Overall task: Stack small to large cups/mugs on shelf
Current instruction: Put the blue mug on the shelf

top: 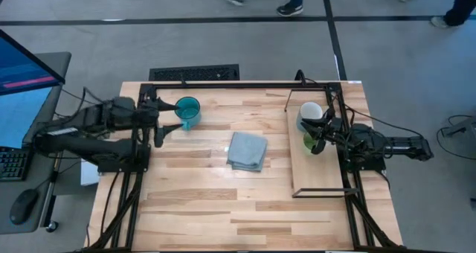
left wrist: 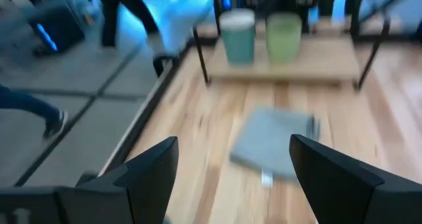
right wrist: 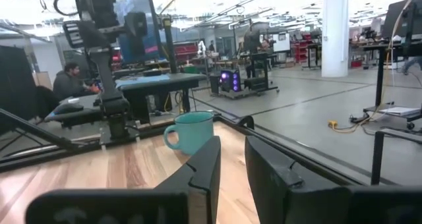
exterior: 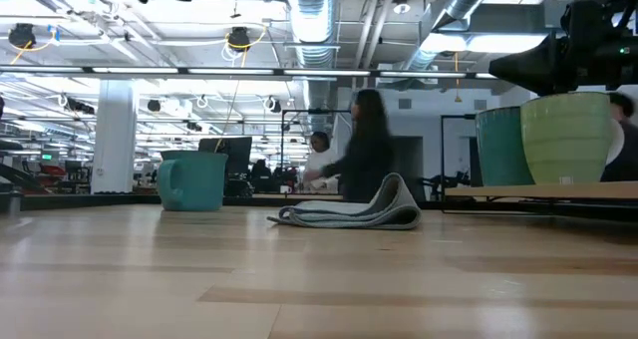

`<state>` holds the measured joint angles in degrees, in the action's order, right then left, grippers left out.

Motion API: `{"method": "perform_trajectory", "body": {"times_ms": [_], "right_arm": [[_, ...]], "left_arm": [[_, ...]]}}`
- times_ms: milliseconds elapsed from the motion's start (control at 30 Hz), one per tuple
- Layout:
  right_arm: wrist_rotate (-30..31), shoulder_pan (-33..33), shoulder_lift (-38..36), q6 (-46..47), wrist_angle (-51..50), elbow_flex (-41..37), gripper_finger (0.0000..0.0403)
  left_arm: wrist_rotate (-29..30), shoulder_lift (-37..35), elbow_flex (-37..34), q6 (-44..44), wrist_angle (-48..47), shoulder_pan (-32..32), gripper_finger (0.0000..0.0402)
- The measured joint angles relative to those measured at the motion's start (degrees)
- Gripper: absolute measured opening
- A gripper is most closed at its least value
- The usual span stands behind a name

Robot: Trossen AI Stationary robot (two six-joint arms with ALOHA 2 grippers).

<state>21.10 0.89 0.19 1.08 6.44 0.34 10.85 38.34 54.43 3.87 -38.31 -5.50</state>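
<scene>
Blue mug: It stands alone on the wood surface, just beside the left pincer. It is not on the shelf yet. It looks like the biggest of the three.
How the blue mug will handle: It looks hard and smooth, like fired clay, so it could slip and it could chip if it bumps. It is likely a bit heavy for its size. I think the rim or the wall is the best place to hold, with one finger inside and one outside. The handle is thin and curved, so it is harder to catch.
White mug: It stands on the shelf, at the far end.
Green mug: It stands on the shelf right next to the white mug, under the right pincer.
Left pincer: Its fingers are spread wide and hold nothing.
Right pincer: Its fingers sit close together with a thin gap; I see nothing held between them.
Shelf: A long, flat board of pale wood with a thin black wire edge.
Cloth: Soft, grey-blue and folded, lying in the middle of the surface.
</scene>
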Motion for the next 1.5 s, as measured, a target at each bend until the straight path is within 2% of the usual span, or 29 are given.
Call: {"method": "perform_trajectory", "body": {"times_ms": [200, 300, 367, 533, 700, 833, 1000, 1233, 1367, 1500], "right_arm": [[0.00, 0.00, 0.00, -0.04, -0.02, -0.02, 0.0093], [0.00, 0.00, 0.00, -0.04, -0.02, -0.02, 0.0093], [0.00, 0.00, 0.00, -0.03, -0.02, -0.02, 0.0093], [-0.02, -0.02, 0.00, -0.02, -0.08, -0.02, 0.0093], [-0.02, -0.02, 0.00, -0.02, -0.17, -0.04, 0.0093], [-0.02, -0.02, 0.00, -0.02, -0.28, -0.04, 0.0093], [-0.02, -0.02, 0.00, 0.00, -0.42, -0.04, 0.0093], [-0.02, -0.02, 0.00, 0.00, -0.44, -0.04, 0.0093], [-0.02, -0.02, 0.00, -0.02, -0.46, -0.04, 0.0093], [-0.02, -0.01, 0.00, -0.02, -0.48, -0.07, 0.0093]], "left_arm": [[1.40, 11.81, 12.01, 5.23, -16.26, -2.64, 0.0281], [4.52, 16.77, 15.68, 6.01, -21.69, -7.18, 0.0281], [3.91, 19.23, 17.44, 6.20, -24.96, -11.95, 0.0281], [-9.66, 22.07, 18.13, 10.89, -25.21, -26.69, 0.0281], [-15.63, 26.52, 18.13, 15.20, -25.19, -38.45, 0.0281], [-22.02, 32.28, 18.13, 18.96, -25.17, -44.38, 0.0281], [-22.85, 41.26, 18.13, 22.65, -24.94, -47.57, 0.0281], [-16.55, 53.81, 18.13, 25.49, -23.72, -47.95, 0.0281], [-14.57, 57.35, 18.13, 26.94, -22.03, -47.98, 0.0281], [-14.03, 57.68, 18.24, 27.03, -17.77, -48.13, 0.0281]]}}
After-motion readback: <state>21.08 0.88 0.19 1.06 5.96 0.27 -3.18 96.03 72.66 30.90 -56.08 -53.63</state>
